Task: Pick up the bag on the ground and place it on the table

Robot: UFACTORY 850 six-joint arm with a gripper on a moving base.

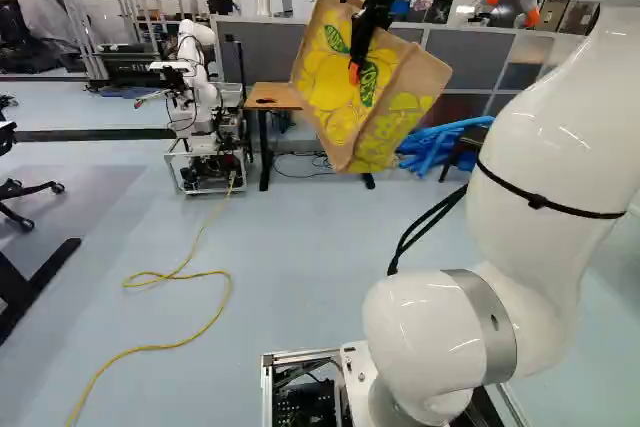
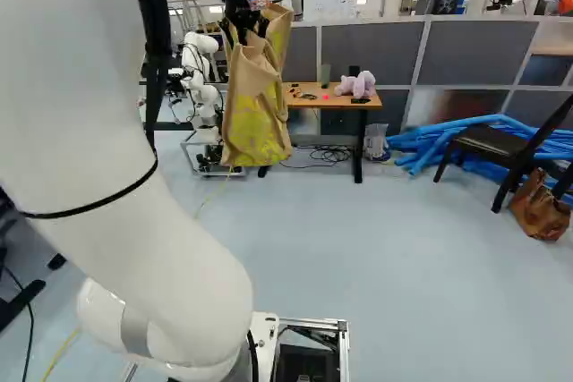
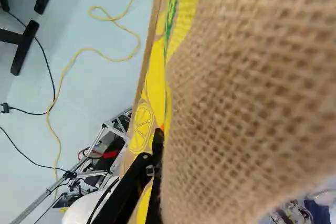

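The hand (image 1: 355, 69) is clamped on the bag (image 1: 330, 87), which hangs tilted in the air, well above the floor (image 1: 300, 247). In the wrist view, the bag hides part of the fingers. Beyond it stands the bench (image 2: 333, 103), with a plush toy (image 2: 356, 85) on top. At the right of the right base view, a chair (image 2: 491, 142) stands by blue tubes (image 2: 421, 139).

Toy (image 2: 358, 84) on table (image 2: 331, 104); chair (image 2: 488, 142) right of it; tubes (image 2: 415, 142) behind chair.
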